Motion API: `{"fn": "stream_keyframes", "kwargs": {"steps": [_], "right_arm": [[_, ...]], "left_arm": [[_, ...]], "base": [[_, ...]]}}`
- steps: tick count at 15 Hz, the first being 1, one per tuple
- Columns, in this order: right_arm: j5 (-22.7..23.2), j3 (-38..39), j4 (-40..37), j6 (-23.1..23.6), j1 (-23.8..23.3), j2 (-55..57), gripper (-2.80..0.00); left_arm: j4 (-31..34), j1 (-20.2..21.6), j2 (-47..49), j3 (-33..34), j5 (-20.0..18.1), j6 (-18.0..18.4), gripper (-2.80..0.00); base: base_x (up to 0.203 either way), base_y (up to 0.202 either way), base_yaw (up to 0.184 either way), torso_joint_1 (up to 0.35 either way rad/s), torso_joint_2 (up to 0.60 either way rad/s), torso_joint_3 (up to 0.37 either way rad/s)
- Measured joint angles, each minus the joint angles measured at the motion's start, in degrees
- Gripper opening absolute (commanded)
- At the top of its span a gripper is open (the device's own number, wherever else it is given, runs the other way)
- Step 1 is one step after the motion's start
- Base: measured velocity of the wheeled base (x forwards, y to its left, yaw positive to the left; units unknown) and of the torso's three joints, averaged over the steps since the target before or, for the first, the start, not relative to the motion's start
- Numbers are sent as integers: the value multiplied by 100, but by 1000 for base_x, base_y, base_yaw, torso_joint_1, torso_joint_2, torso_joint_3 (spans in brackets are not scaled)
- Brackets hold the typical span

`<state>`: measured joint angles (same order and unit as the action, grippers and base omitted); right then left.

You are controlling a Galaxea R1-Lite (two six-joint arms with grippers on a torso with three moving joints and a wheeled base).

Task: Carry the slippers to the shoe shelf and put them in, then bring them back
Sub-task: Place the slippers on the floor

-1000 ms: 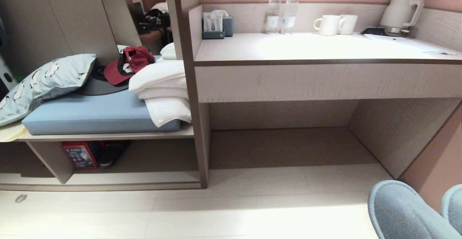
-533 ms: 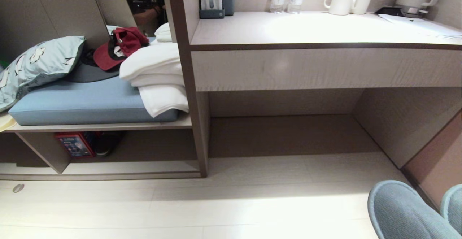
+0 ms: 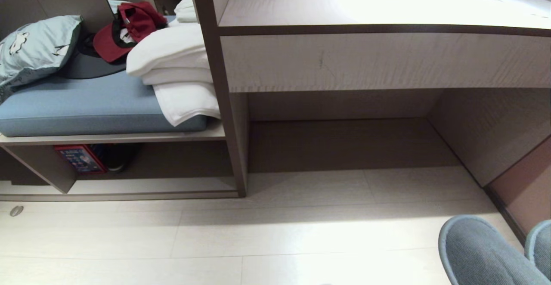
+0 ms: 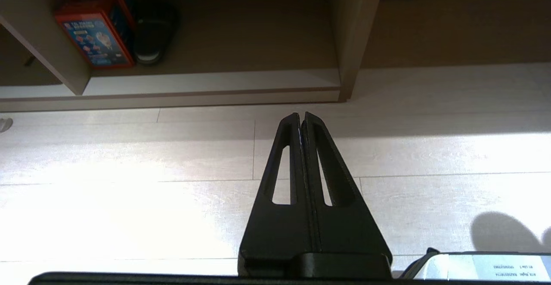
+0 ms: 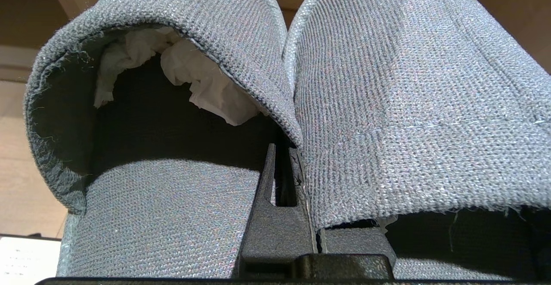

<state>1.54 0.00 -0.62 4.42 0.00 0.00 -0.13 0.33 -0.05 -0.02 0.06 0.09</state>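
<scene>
The robot's head had dipped since a second earlier: the desk top [image 3: 387,5] had slid toward the top edge, the bottles, mugs and kettle were cut off, and more pale floor [image 3: 215,242] showed in front. Nothing on the furniture had shifted among itself. The slippers [image 3: 478,255], grey-blue knit in these views, kept the same low right corner of the head view, their rounded toes toward the desk recess, well apart from the shoe shelf [image 3: 150,186] at lower left.

Only the right wrist view showed the grip: the right gripper [image 5: 284,164] was clamped on the slippers' inner edges where the two met, with crumpled white paper [image 5: 206,82] stuffed in one toe. Only the left wrist view showed the left gripper [image 4: 301,117], fingers pressed together and empty above the floor, pointing toward the shelf, where a red box [image 4: 97,31] and a black shoe [image 4: 150,39] stood side by side.
</scene>
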Motion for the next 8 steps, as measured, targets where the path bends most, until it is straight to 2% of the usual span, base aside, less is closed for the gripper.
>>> {"fn": "stream_keyframes", "kwargs": {"steps": [8], "right_arm": [[1, 0, 0, -1, 0, 0, -280]], "left_arm": [[0, 0, 0, 0, 1, -1, -280]], "base": [[0, 0, 0, 7, 3, -198]]}}
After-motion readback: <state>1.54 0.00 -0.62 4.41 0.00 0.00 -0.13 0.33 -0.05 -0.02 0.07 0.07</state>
